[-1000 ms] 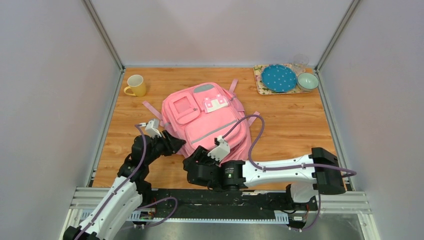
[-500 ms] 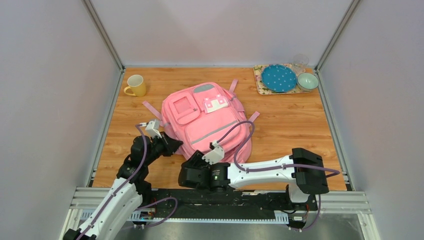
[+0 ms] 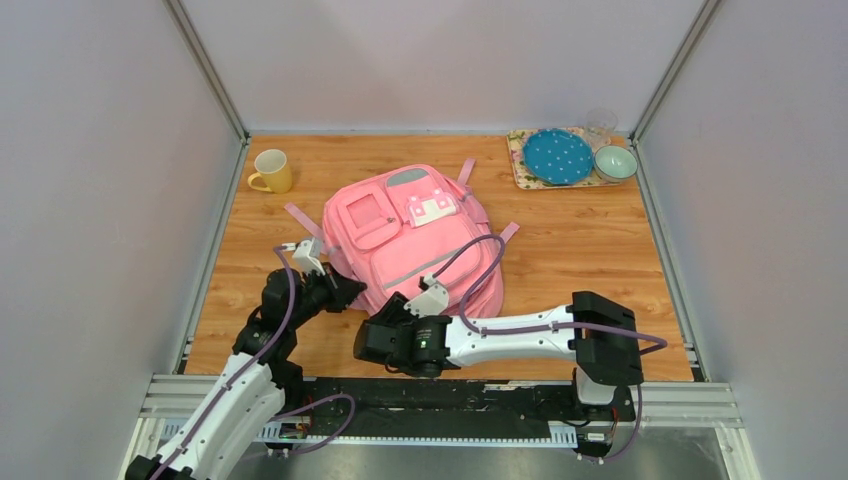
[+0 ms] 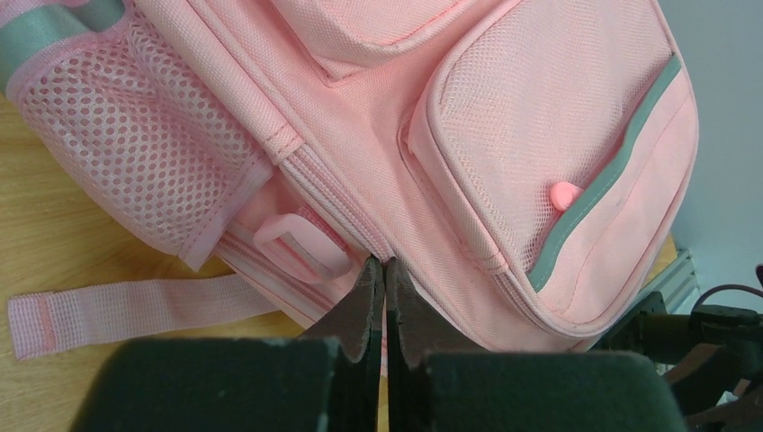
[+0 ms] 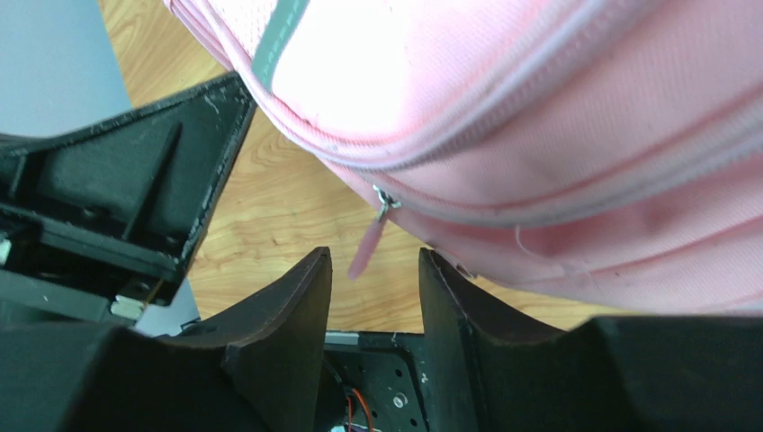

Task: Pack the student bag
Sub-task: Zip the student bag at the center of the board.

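I'm swinging right gripper left, now open astride zipper pull; left gripper closed against student bag. Pull dangling loose, risking slipping out.

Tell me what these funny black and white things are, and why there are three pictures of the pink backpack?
Those are a robot's left arm and right arm, bolted to a wooden table. The wide picture comes from a camera up above. The other two come from small cameras on the arms' wrists, so each shows its own fingers. A pink backpack lies in the middle. A yellow mug stands at the back left; a tray with a blue plate and a bowl sits at the back right. The left gripper is shut, tips against the backpack's side; whether it pinches cloth, I cannot tell. The right gripper is open, and a small zip pull hangs between its fingers, not gripped.
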Controlling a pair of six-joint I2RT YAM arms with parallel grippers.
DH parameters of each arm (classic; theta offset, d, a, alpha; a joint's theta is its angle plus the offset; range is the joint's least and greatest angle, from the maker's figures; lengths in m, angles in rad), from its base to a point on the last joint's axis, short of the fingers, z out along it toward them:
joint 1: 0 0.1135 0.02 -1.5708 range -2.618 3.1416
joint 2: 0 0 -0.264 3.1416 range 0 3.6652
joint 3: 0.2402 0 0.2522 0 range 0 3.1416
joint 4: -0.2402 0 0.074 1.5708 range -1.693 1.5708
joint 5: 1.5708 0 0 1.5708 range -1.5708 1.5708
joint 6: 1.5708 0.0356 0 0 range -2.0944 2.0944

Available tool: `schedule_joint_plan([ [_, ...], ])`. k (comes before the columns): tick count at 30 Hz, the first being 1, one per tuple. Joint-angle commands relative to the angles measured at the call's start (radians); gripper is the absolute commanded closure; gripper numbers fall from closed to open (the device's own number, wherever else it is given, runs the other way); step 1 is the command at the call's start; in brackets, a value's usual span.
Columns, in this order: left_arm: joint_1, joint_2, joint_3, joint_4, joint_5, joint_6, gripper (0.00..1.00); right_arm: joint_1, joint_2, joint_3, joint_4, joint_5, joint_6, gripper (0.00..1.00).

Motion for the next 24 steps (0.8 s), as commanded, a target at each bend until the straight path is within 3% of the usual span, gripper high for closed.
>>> schedule_joint_plan([
  [1, -0.003, -0.024, 0.039, -0.028, 0.058, 0.018, 1.0, -0.035, -0.004, 0.025, 0.046, 0.022, -0.054, 0.55],
  [8, -0.003, -0.028, 0.053, -0.042, 0.058, 0.029, 1.0, -0.049, 0.022, 0.039, 0.096, -0.01, -0.106, 0.58],
  [17, -0.003, -0.024, 0.053, -0.05, 0.061, 0.026, 1.0, -0.052, 0.031, 0.028, 0.086, -0.026, -0.102, 1.0],
  [24, -0.003, 0.002, 0.077, -0.116, 0.012, 0.041, 1.0, -0.052, -0.021, 0.047, 0.05, 0.0, -0.318, 1.0],
])
